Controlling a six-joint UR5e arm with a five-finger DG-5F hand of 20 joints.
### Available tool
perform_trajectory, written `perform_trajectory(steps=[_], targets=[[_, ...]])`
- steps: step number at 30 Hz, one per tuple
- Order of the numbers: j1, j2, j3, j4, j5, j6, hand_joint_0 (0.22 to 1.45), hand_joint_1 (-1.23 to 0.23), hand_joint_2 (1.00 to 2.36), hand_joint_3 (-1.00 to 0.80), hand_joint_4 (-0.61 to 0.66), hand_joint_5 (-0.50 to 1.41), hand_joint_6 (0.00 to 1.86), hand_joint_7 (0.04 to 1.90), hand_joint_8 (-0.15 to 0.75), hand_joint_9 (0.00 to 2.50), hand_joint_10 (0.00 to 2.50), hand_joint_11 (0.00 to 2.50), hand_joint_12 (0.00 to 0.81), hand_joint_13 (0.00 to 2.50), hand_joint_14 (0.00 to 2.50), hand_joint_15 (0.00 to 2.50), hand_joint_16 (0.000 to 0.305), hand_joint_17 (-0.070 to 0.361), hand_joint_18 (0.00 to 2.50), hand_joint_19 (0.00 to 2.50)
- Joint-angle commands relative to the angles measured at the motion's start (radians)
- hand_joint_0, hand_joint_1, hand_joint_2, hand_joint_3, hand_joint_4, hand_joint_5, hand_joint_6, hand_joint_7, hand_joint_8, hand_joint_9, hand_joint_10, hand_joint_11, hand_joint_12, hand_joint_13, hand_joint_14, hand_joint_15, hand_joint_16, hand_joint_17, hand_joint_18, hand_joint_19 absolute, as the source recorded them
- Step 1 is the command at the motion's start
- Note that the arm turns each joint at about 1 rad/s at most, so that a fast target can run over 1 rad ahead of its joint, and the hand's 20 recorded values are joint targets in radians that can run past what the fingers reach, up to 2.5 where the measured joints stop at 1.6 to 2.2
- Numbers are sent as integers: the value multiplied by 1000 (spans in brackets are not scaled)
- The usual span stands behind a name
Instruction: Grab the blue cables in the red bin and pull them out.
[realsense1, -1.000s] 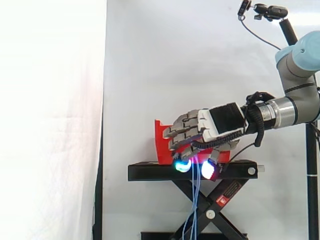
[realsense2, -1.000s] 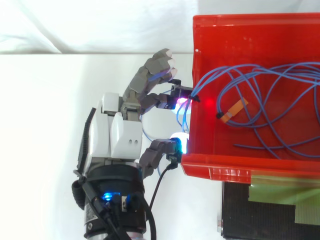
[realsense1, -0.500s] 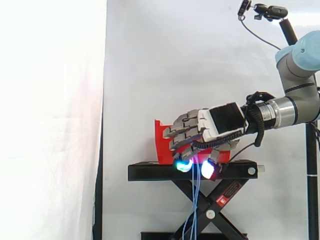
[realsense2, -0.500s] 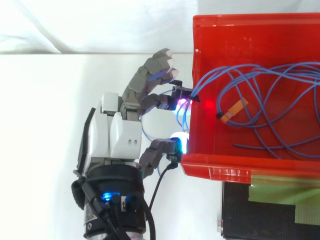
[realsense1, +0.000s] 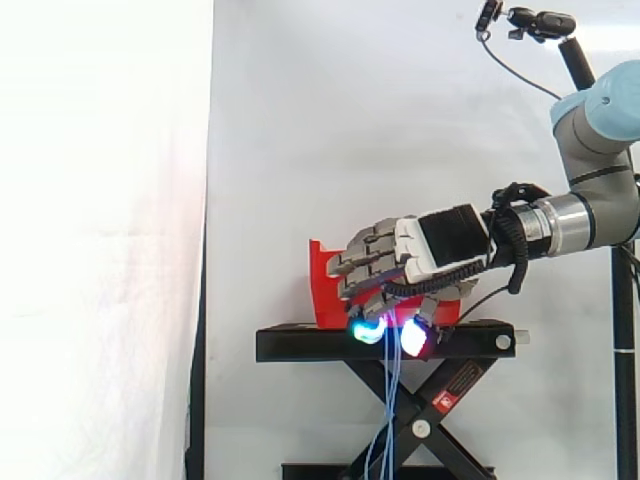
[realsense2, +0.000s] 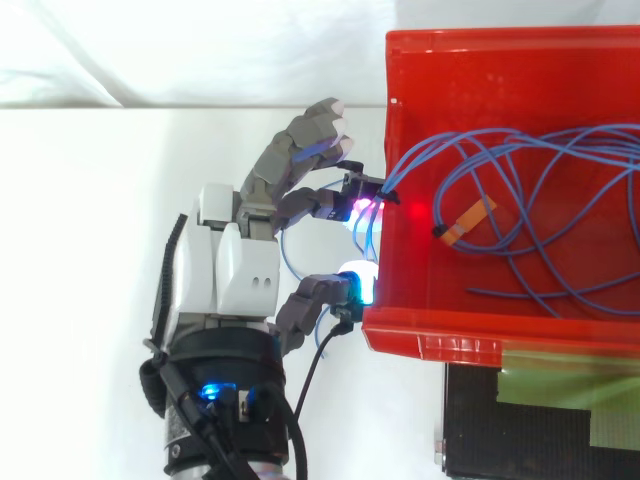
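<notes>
Reaching in from the 6 o'clock edge of the top view, the hand lies just outside the red bin, at 9 o'clock of it. Its fingers are curled toward the bin's near wall. They stand open around a bundle of the blue cables where the strands come over that wall. A magenta-glowing fingertip is beside the bundle near the rim, and a white-glowing pad sits against the wall's outer face toward 6 o'clock of it. A blue loop shows between the curled fingers and the palm. Most of the cables lie inside the bin in loose, crossing loops that spread toward 3 o'clock, and a small orange tag sits on one strand near the middle of the floor. From the side, the hand comes in from 3 o'clock, held across the front of the bin, which rests on a black scissor stand before the white curtain. Below the glowing pads, several blue strands hang straight down toward 6 o'clock in front of the stand's crossed legs.
</notes>
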Motion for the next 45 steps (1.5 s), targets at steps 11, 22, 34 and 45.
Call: perform_trajectory(steps=[11, 22, 34, 45], targets=[[-2, 0, 1, -3, 0, -9, 785, -944, 1000, -1000, 85, 915, 7, 762, 219, 712, 19, 495, 308, 532, 15, 374, 42, 94, 522, 620], [1, 0, 8, -15, 2, -15, 788, -942, 1000, -1000, 79, 920, 9, 764, 220, 718, 21, 505, 308, 542, 15, 373, 42, 94, 527, 618], [6, 0, 19, -38, 0, -17, 787, -939, 1000, -1000, 89, 920, 8, 764, 219, 719, 19, 502, 307, 546, 16, 384, 42, 94, 529, 627], [7, 0, 19, -26, 0, -15, 785, -938, 1000, -1000, 82, 918, 8, 763, 220, 717, 19, 500, 308, 550, 17, 384, 42, 94, 535, 626]])
